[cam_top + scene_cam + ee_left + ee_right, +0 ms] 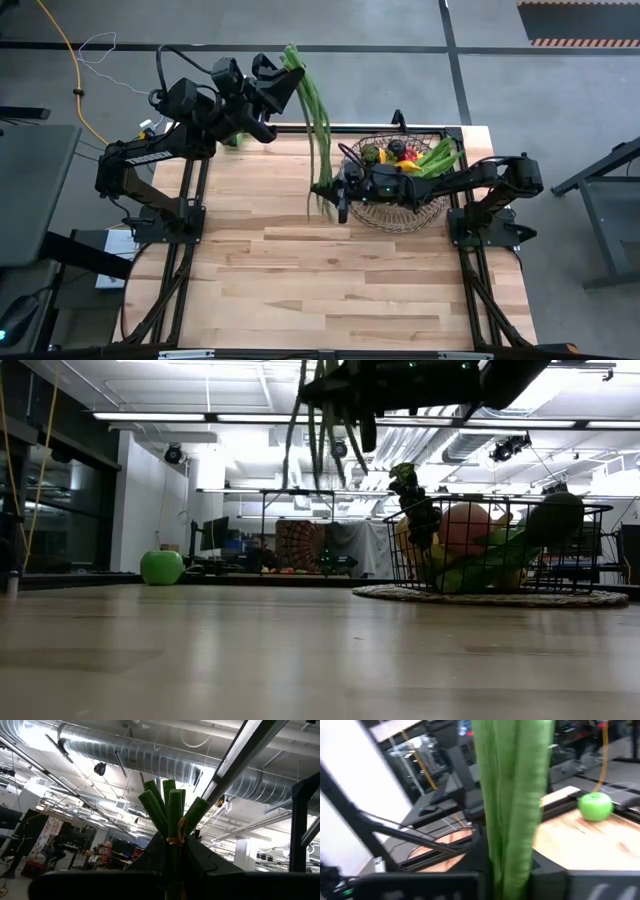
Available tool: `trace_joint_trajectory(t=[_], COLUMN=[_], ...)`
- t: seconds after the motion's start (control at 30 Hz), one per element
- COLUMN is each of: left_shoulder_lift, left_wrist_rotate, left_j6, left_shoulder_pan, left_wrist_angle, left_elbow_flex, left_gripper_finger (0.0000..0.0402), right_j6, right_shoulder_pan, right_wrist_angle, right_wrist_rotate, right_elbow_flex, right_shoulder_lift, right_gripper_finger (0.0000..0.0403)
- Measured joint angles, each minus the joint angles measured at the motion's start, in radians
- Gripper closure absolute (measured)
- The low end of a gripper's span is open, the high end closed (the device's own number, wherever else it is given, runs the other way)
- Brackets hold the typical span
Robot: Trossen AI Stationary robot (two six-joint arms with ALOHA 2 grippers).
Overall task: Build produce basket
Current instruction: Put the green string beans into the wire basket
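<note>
1. The long green beans (318, 120) hang as a bunch above the desk (300, 280), tied near their cut ends with a thin brownish band; the cut ends fan out past the left gripper (172, 851) in its wrist view.
2. The left gripper (285, 85) is raised over the far left part of the desk, and its fingers are pinched on the tied end of the beans.
3. The right gripper (338, 192) is at the lower part of the bunch, just left of the basket (440, 140). In the right wrist view the beans (512, 795) run straight down between its dark fingers; the fingers look closed onto the bunch, though the contact itself is hidden.
4. In the low view the beans (318, 445) dangle clear of the desk top, their tips well above the wood.
5. The basket (600, 550), of thin wire, sits on a flat woven mat (400, 593) at the far right of the desk. It holds mixed produce: a dark grapes cluster (415, 500), a pink peach (465, 525), leafy greens (440, 155), a red piece (408, 156) and yellow pieces.
6. A green apple (162, 567) rests alone on the desk at its far edge, well apart from the basket; it also shows in the right wrist view (595, 806).
7. No brand, label or writing can be read on any of these things.
</note>
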State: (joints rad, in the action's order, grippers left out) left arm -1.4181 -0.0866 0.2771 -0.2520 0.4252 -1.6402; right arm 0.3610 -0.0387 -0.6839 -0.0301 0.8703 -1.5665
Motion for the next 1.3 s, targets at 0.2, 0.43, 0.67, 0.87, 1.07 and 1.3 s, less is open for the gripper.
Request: trace_joint_trajectory(t=[0.2, 0.43, 0.67, 0.87, 1.07, 1.3], left_shoulder_lift=[0.0, 0.0, 0.0, 0.0, 0.0, 0.0], left_wrist_rotate=[-0.001, -0.003, -0.003, -0.003, 0.014, 0.025], left_j6=[0.0, 0.0, 0.008, 0.021, 0.039, 0.061], left_shoulder_pan=[0.0, 0.0, 0.0, 0.0, 0.001, 0.001], left_wrist_angle=[0.0, 0.0, 0.0, 0.005, 0.022, 0.032], left_elbow_flex=[0.0, 0.0, 0.0, 0.0, 0.0, 0.0], left_gripper_finger=[0.0382, 0.0382, 0.0382, 0.0382, 0.0382, 0.0382], right_j6=[-0.02, 0.024, 0.024, 0.024, -0.002, -0.003], right_shoulder_pan=[0.0, -0.007, -0.007, -0.007, -0.007, -0.008], right_wrist_angle=[-0.027, -0.025, -0.024, -0.005, 0.013, 0.012], right_wrist_rotate=[0.036, 0.038, 0.03, -0.028, -0.088, -0.088], right_elbow_flex=[0.0, 0.0, 0.0, 0.0, 0.0, 0.0], right_shoulder_lift=[0.001, 0.001, 0.001, 0.001, 0.001, 0.001], right_gripper_finger=[0.0351, 0.0291, 0.0206, 0.012, 0.0094, 0.0095])
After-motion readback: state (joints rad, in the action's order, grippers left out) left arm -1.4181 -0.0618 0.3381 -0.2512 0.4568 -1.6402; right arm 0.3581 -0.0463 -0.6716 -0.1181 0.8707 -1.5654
